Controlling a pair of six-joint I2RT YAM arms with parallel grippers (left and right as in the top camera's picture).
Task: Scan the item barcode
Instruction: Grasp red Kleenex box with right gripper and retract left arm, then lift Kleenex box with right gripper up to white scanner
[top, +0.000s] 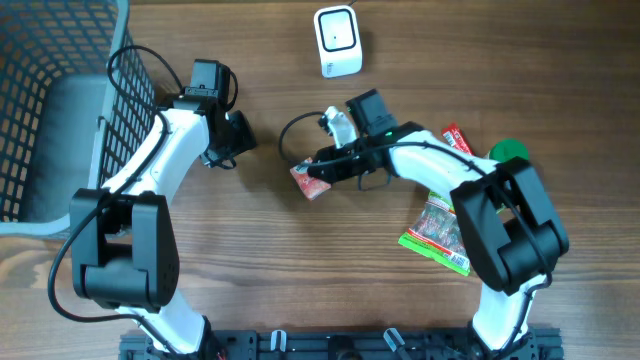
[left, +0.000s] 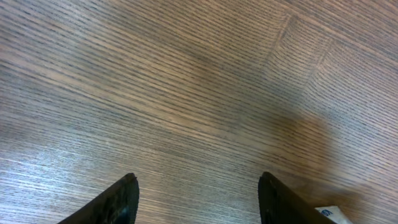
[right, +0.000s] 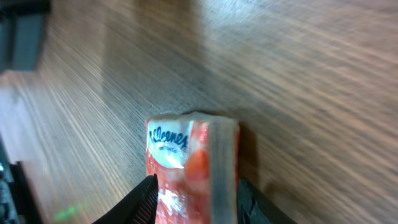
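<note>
Tissue pack (right: 186, 149) is sitting pinched in the right tool (right: 196, 185), scanner (top: 337, 40) lying beyond it toward the far edge of the desk (top: 250, 270); left tool (left: 197, 180) is gaping empty.

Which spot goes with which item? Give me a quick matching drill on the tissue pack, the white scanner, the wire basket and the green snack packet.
Items:
1. tissue pack
2. white scanner
3. wire basket
4. green snack packet

Places:
A. far left side
B. between the fingers of the right hand
C. far side, centre
D. right side, beside the right arm

Pairs: 1-B, 2-C, 3-A, 4-D
</note>
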